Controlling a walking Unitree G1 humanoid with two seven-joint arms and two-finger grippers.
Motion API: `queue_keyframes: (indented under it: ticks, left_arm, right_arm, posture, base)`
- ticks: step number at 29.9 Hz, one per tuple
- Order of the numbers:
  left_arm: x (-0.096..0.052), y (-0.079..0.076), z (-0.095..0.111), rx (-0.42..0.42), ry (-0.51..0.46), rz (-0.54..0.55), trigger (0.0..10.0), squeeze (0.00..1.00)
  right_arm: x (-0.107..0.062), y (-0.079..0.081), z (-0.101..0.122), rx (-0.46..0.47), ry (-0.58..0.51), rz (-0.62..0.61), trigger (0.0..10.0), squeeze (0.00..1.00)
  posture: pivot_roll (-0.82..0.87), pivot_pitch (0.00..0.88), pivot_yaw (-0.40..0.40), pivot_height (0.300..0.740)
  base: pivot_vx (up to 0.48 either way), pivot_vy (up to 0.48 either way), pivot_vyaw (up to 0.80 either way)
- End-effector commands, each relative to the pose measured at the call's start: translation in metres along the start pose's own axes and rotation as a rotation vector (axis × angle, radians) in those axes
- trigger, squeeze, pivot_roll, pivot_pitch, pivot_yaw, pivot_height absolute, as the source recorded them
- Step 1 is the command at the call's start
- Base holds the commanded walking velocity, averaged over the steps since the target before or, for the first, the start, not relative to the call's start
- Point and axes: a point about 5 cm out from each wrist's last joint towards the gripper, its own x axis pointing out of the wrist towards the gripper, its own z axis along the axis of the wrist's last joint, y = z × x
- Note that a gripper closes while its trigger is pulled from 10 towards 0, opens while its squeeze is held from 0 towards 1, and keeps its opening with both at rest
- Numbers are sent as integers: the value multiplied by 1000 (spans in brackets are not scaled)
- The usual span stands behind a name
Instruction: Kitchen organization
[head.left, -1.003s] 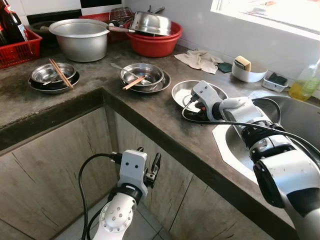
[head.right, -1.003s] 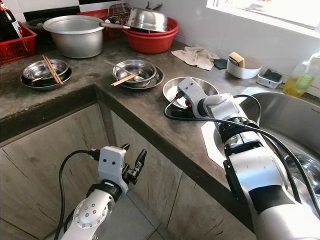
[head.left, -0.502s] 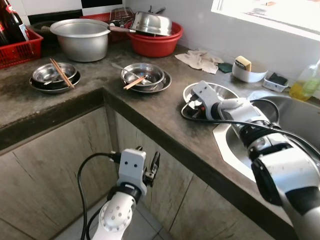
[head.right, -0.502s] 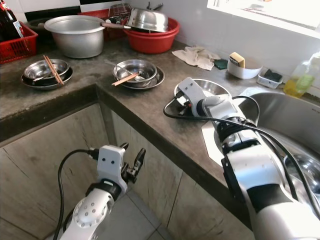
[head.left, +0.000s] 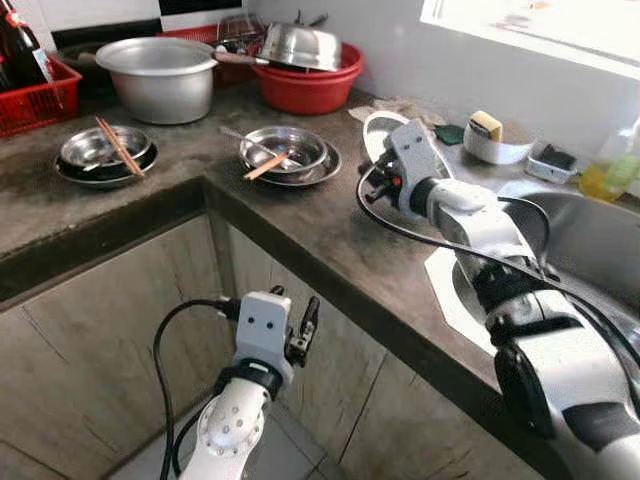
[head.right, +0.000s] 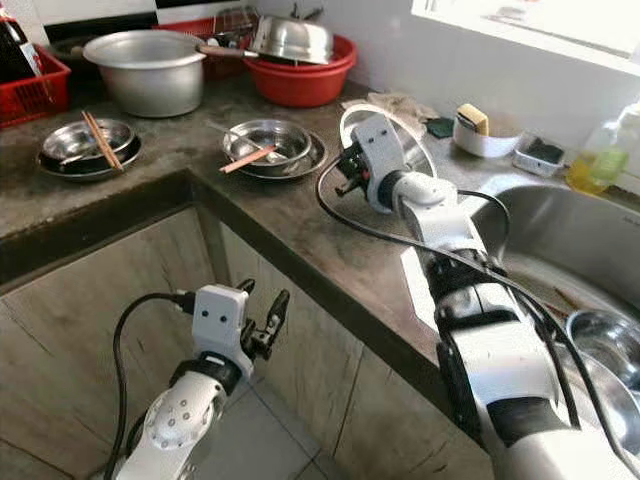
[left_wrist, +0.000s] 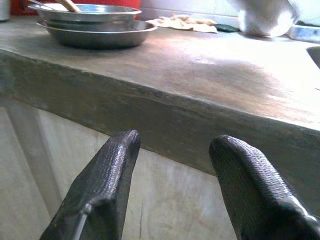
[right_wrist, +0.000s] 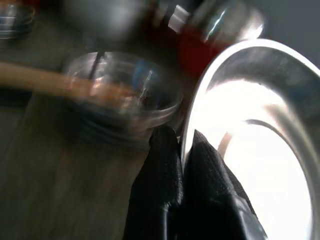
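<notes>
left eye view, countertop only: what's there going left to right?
red basket → bowl with chopsticks → large aluminium pot → bowl stack with spoon → steel plate tilted up in the right gripper → white bowl with sponge → yellow soap bottle

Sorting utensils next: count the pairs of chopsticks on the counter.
2: one pair across the left stacked bowls, one in the middle bowl. Others may be hidden in the basin.
</notes>
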Motion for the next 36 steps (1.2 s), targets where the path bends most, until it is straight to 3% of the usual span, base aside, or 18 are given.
queue_keyframes:
  ticks: [1,2,3,8,9,10,14,18,29,36]
  left_arm:
    - [6,-2,4,-6,-20,-15,10000,0]
    - [7,-2,5,-6,-23,-17,10000,0]
    - [9,-2,7,-7,-34,-20,10000,0]
    - [12,-1,10,-9,-43,-27,10000,0]
    - [13,-1,10,-12,-44,-31,10000,0]
    - [14,-1,9,-15,-44,-40,10000,0]
    - [17,-1,10,-14,-47,-53,10000,0]
    - [22,-3,11,-13,-55,-88,10000,0]
    - [24,-3,10,15,-52,-115,10000,0]
    - [24,-1,10,20,-54,-113,10000,0]
  right_arm:
    - [-21,2,20,-36,-167,-147,0,0]
    - [-24,3,20,-34,-183,-168,0,0]
    - [-39,6,19,-24,-224,-240,0,0]
    - [-63,10,14,20,-267,-344,0,0]
    - [-69,12,12,31,-272,-367,2902,0]
    - [-84,14,8,43,-268,-426,10000,0]
    - [-100,22,4,53,-253,-469,10000,0]
    - [-114,32,-9,89,-171,-521,10000,0]
    - [-118,38,-9,129,-145,-548,10000,0]
    - [-117,40,-6,132,-138,-547,10000,0]
  posture:
    - [18,17,-78,740]
    - [17,14,-75,740]
    - [15,6,-69,740]
    - [8,0,-53,740]
    - [2,0,-47,740]
    - [-8,0,-33,740]
    - [-15,0,-26,740]
    - [-23,0,-10,740]
    - [-21,0,-1,740]
    - [-18,0,-1,740]
  base:
    - [0,0,0]
    - [0,0,0]
    - [0,0,0]
    - [0,0,0]
    - [0,0,0]
    - [0,0,0]
    - [0,0,0]
    - [0,0,0]
    - [0,350,-744]
    - [0,0,-788]
